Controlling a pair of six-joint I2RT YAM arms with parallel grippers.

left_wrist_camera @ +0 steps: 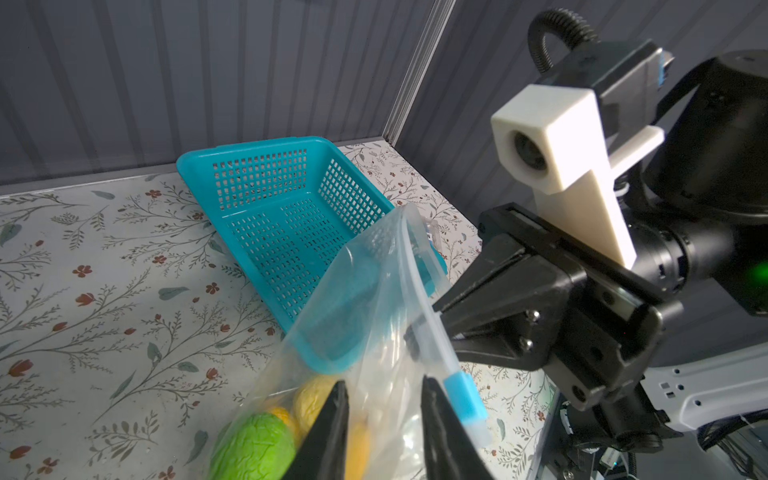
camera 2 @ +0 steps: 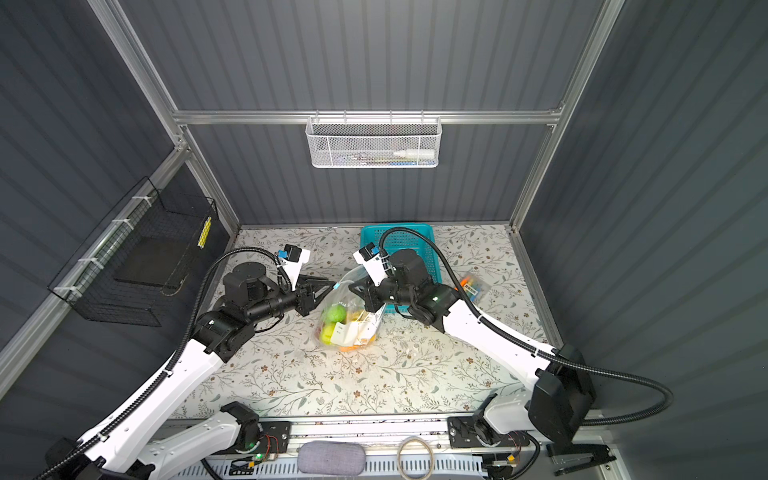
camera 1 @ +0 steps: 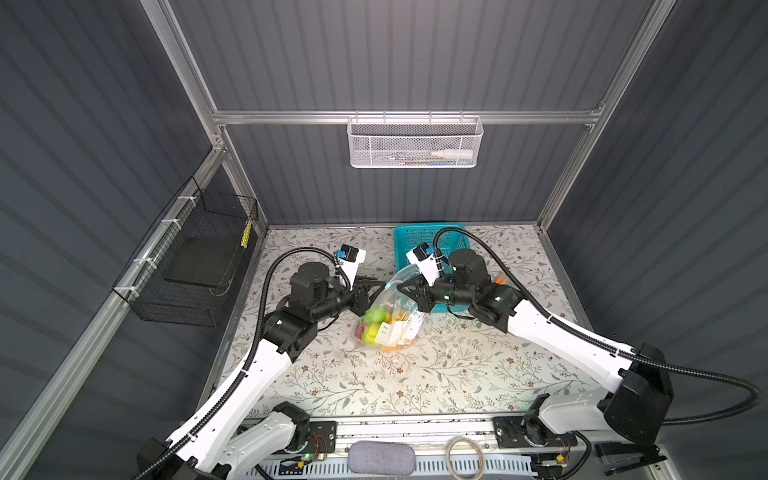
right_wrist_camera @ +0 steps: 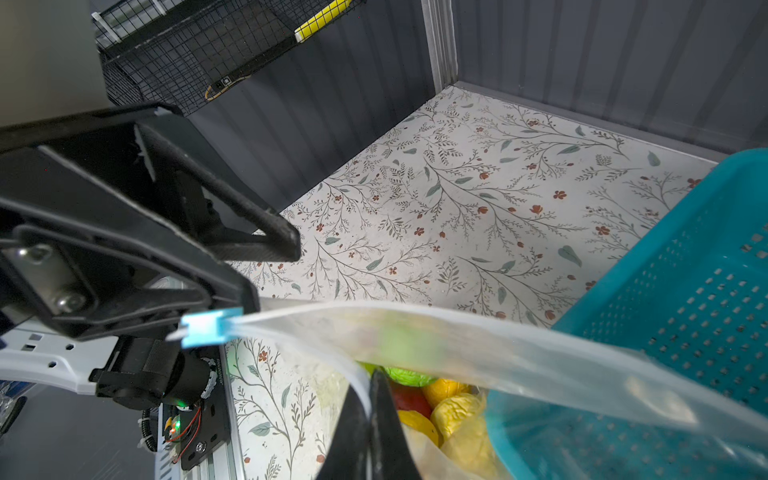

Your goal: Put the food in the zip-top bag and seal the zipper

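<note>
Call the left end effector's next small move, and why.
Probably shift the left end effector sideways over the blue slider: its jaws stand open and the slider sits just outside them, while the right end effector pinches the zip-top bag.

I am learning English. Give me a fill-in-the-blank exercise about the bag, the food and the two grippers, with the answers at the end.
1. The food lies inside the clear ____.
2. The slider on the zipper is light ____.
3. The right gripper is shut on the bag's edge; the left gripper is ____.
Answers: bag, blue, open.
</note>
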